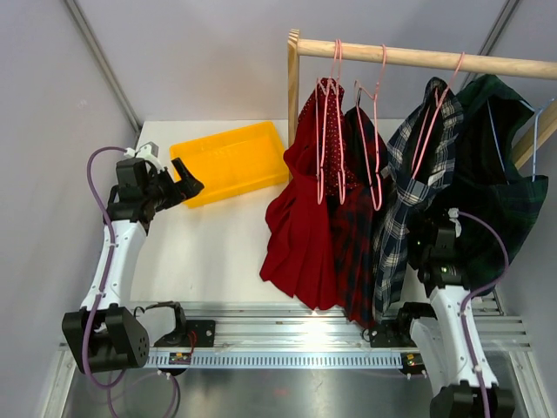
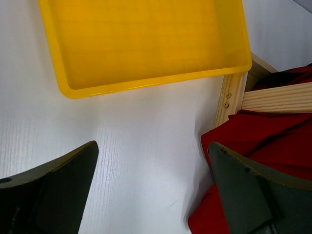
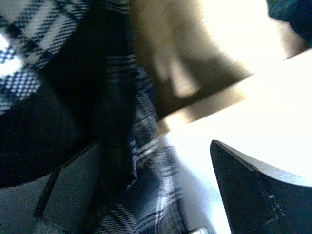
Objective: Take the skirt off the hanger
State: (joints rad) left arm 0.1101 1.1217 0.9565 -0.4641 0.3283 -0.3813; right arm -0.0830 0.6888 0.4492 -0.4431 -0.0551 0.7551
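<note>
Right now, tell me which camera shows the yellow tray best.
The top external view: the yellow tray appears nearly whole, with all its corners in frame. The left wrist view shows it closer but cut off at the frame's top. The right wrist view shows none of it, just fabric, parts of the wooden rack and the table top.

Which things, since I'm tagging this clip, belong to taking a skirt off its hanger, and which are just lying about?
For the job:
- red skirt, dark plaid skirt, blue-white skirt, green skirt
- hangers on the rail
- left gripper and right gripper, both open

Lying about:
- tray, empty, on the table, perhaps the drop spot
</note>
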